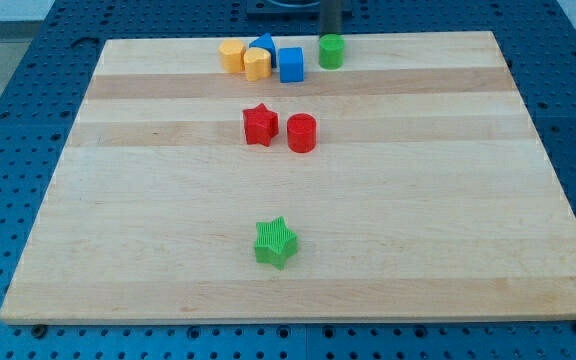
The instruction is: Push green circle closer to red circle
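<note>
Here, the bench [298, 300] is a pale wooden board filling most of the view, lying on a blue perforated surface [8, 120]. Of the rod [331, 15], only a dark stub shows at the view's top edge, dropping straight behind the green circle [331, 51]; my tip itself is hidden behind that block, so I cannot tell whether it touches. There are no fingers on this rod, and it holds nothing.

The green star [275, 243] sits alone toward the view's bottom. The red star [260, 125] and red circle [302, 132] stand just beside each other mid-board, the circle to the right. The green circle is well apart from the red circle, up near the top edge. Left of it sit a blue cube [290, 64], two yellow blocks [231, 56] [257, 63] and a blue triangle [263, 43] behind them.
</note>
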